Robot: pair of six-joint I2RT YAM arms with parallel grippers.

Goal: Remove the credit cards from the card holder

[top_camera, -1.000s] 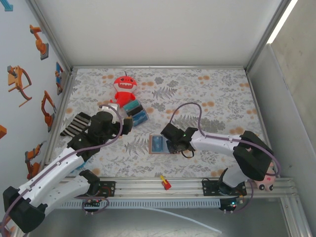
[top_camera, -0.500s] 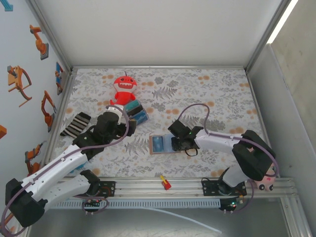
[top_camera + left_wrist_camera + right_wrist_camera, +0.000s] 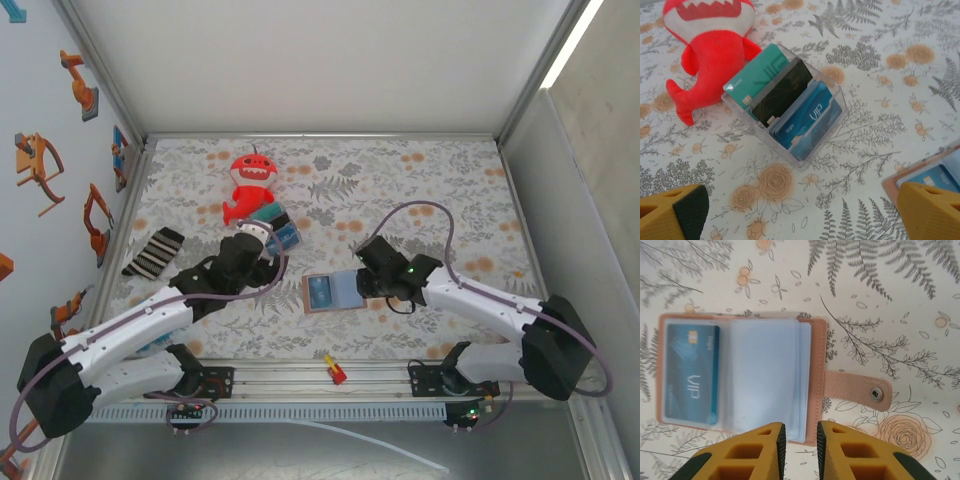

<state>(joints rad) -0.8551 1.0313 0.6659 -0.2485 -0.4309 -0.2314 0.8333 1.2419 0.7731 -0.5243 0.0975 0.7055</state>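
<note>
1. The card holder (image 3: 742,372) lies open and flat on the table (image 3: 450,190), close to the near edge and about midway along it, with its pale inside facing up.
2. A blue card (image 3: 690,372) sits in the left-hand sleeve. The clear sleeves (image 3: 765,375) beside it look empty, though what lies under them is hidden.
3. The closing strap (image 3: 855,389) with its snap sticks out sideways from the tan cover and rests flat on the table.
4. The right gripper (image 3: 799,442) hangs over the right-hand end of the holder. Its fingers (image 3: 765,452) stand close together with a narrow slit between them, and the sleeves' edge runs into that slit. I cannot tell whether they pinch it.
5. The left gripper (image 3: 802,200) is spread wide and holds nothing. It hovers near a clear box (image 3: 790,110) of upright cards just beside a red plush toy (image 3: 710,55), toward the far-left part of the table.
6. Handling, as I judge it: the holder is light and floppy, so it will likely slide or lift when a card is pulled. One gripper should pin the tan cover or the strap.
7. The card is thin, stiff and slick, and the sleeve is slippery film. The best hold is the card's exposed edge at the sleeve mouth, drawn out flat along the sleeve.
</note>
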